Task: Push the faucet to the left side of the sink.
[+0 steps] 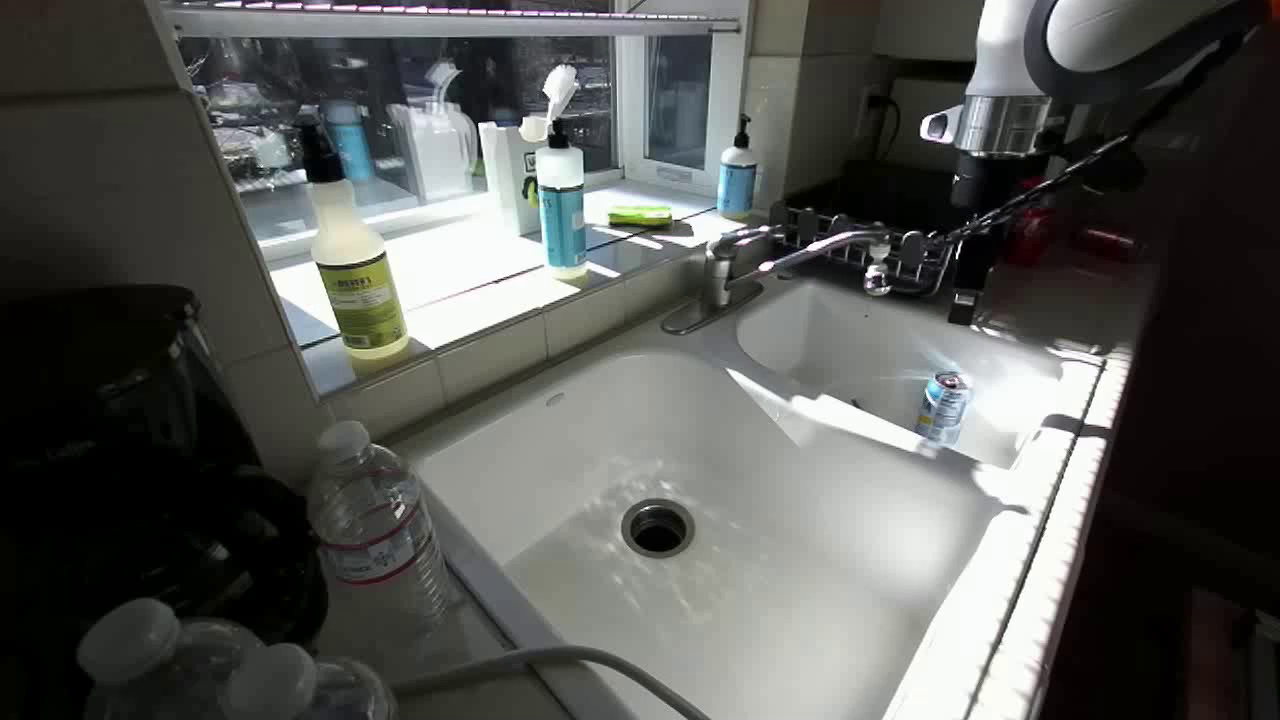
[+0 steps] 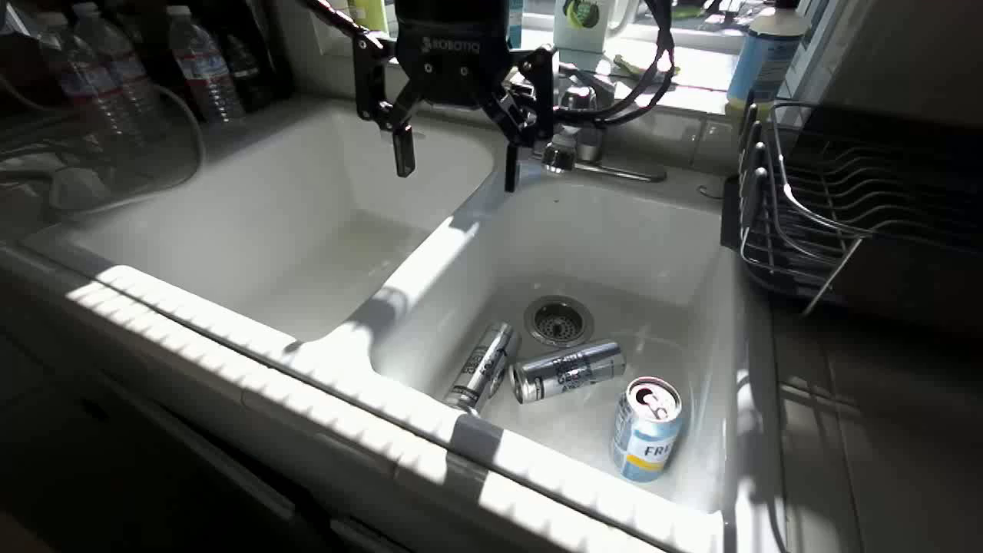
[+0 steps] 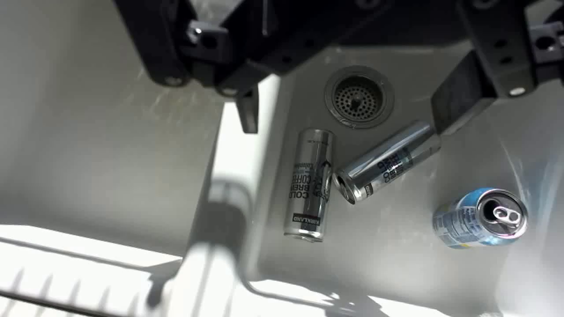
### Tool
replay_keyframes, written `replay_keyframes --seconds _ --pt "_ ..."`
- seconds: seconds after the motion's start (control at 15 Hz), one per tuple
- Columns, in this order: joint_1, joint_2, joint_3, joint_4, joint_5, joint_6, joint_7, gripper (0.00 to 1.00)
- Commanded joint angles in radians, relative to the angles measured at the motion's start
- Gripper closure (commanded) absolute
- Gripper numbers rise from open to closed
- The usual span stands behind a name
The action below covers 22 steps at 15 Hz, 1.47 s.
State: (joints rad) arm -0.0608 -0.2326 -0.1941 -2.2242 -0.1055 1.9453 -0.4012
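The chrome faucet stands on the back ledge of the white double sink. Its spout reaches over the small basin that holds cans, and the nozzle hangs above that basin's back part. In an exterior view the faucet's nozzle shows just right of my gripper, which hides part of the faucet. My black gripper is open, nothing between its fingers, pointing down above the sink near the divider. It also shows in an exterior view beyond the nozzle. The wrist view shows my spread fingers; the faucet is out of that view.
Two silver cans lie in the small basin, and a blue can stands there. A dish rack stands beside it. Soap bottles line the window sill. Plastic bottles stand by the large basin.
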Motion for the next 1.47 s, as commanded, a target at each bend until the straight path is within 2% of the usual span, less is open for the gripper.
replay_keyframes --seconds 0.0,0.47,0.87,1.4 --pt "-0.012 0.001 0.012 0.002 0.003 -0.002 -0.002 0.0" --pt "-0.012 0.001 0.012 0.002 0.003 -0.002 -0.002 0.0" --pt "-0.071 0.005 -0.002 0.07 -0.12 0.132 0.051 0.0" --pt "-0.078 0.099 -0.038 0.181 0.003 0.261 -0.03 0.0"
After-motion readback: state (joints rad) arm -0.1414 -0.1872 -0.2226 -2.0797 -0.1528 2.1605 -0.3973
